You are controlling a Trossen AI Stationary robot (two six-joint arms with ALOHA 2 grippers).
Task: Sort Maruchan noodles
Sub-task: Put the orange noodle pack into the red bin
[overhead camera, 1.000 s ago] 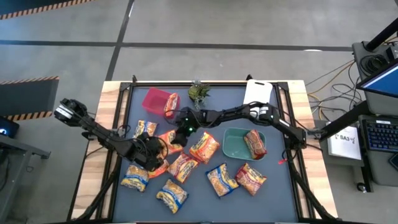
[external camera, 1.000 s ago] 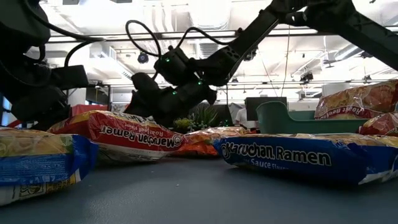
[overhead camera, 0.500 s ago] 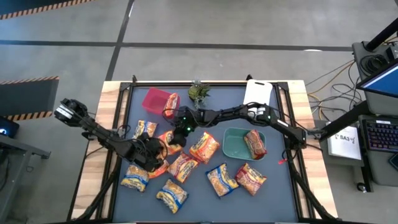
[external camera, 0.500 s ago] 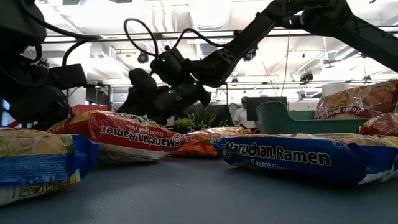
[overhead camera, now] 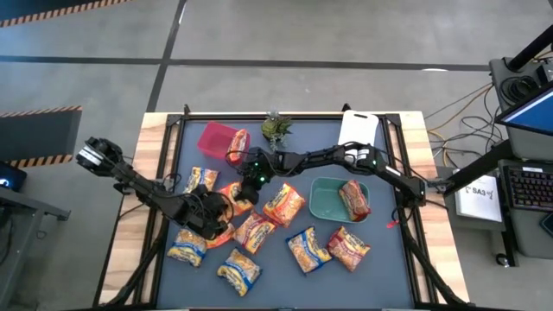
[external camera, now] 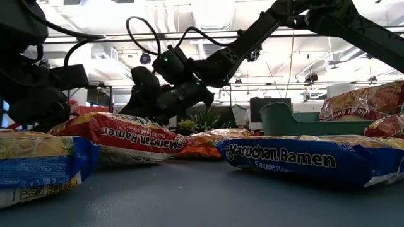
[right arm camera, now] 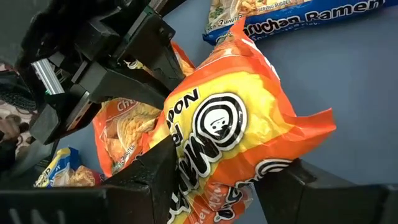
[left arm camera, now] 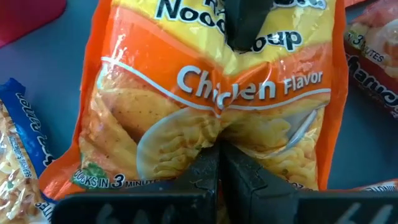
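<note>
The right gripper [right arm camera: 217, 186] straddles an orange packet [right arm camera: 230, 130] left of table centre, fingers touching both sides. At its 8 o'clock, the left gripper [left arm camera: 219, 163] is pinched shut on the same packet's edge.

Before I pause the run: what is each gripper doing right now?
Left gripper: shut on an orange chicken packet.
Right gripper: fingers astride an orange packet; grip cannot be told.
</note>
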